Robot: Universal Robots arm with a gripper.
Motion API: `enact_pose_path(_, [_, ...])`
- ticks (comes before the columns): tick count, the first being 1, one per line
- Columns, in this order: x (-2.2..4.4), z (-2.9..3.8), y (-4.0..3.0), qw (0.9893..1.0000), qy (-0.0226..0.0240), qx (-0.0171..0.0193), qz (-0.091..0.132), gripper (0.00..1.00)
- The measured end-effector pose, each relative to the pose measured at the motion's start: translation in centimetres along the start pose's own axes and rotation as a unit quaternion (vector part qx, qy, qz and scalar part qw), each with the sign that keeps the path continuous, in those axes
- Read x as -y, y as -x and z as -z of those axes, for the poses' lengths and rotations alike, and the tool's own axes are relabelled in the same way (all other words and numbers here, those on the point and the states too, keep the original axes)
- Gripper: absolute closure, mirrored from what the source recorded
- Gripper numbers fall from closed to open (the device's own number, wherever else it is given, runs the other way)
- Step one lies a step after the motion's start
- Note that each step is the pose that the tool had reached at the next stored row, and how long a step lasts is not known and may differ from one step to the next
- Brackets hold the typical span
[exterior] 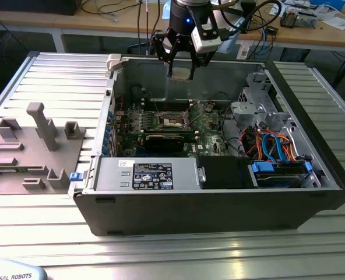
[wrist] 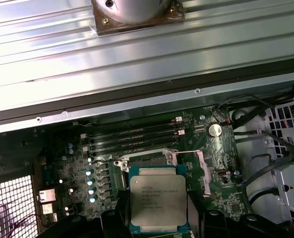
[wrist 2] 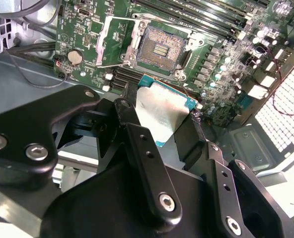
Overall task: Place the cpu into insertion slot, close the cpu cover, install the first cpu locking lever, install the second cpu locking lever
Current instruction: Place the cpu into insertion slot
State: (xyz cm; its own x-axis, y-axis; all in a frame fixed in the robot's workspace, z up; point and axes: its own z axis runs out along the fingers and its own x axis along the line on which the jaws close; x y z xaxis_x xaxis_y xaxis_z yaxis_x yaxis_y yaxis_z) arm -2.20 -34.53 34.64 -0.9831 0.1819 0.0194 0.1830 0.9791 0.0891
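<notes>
While the gripper [exterior: 181, 69] hangs above the far wall of the open computer case [exterior: 219, 213], its jaws are clamped on the cpu [wrist 2: 161, 110], with a black finger [wrist 2: 123, 108] pressed against each of two opposite edges. Both wrist views show the chip lying flat between the jaws, its dull metal lid turned up toward the wrist and its green border showing at the free edges, so it looks roughly parallel to the motherboard [exterior: 210, 125] beneath. The relation that matters is the offset to the insertion slot [wrist 2: 159, 49]. In the exterior view the slot sits low on the board, well below the gripper and toward the near side of it, nearly in line from left to right. The chip is therefore well apart from the slot and touches nothing but the jaws. In the first wrist view the chip looks slightly longer than wide. Its longer edges seem to be the ones the fingers grip, and its sides run close to square with the slot's rim, so I judge the turn about the vertical to be nearly matched. The cpu cover [wrist 2: 103, 43] is folded back beside the slot, leaving the dark contact field bare.
</notes>
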Motion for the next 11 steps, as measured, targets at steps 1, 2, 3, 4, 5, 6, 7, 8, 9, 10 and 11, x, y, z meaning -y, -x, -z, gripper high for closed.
enact_pose_path(1, [0.00, 0.00, 0.00, 1.0000, 0.0000, 0.0001, -0.001, 0.46])
enact_pose_path(2, [0.00, 0.00, 0.00, 1.0000, 0.0001, 0.0002, -0.002, 0.46])
enact_pose_path(3, [0.00, 0.00, 0.00, 1.0000, 0.0001, 0.0003, -0.003, 0.46])
enact_pose_path(4, [0.00, -0.01, 0.00, 1.0000, 0.0001, 0.0004, -0.004, 0.46])
enact_pose_path(5, [0.00, -0.01, 0.00, 1.0000, 0.0001, 0.0004, -0.004, 0.46])
enact_pose_path(6, [0.00, -0.01, 0.00, 1.0000, 0.0001, 0.0004, -0.005, 0.46])
enact_pose_path(7, [0.00, -0.01, 0.00, 1.0000, 0.0001, 0.0005, -0.006, 0.46])
enact_pose_path(8, [0.00, -0.01, 0.00, 1.0000, 0.0001, 0.0006, -0.006, 0.46])
enact_pose_path(9, [0.00, -0.01, 0.00, 1.0000, 0.0001, 0.0006, -0.007, 0.46])
enact_pose_path(10, [0.00, -0.01, 0.00, 1.0000, 0.0001, 0.0007, -0.007, 0.46])
enact_pose_path(11, [0.00, -0.01, 0.00, 1.0000, 0.0002, 0.0007, -0.008, 0.46])
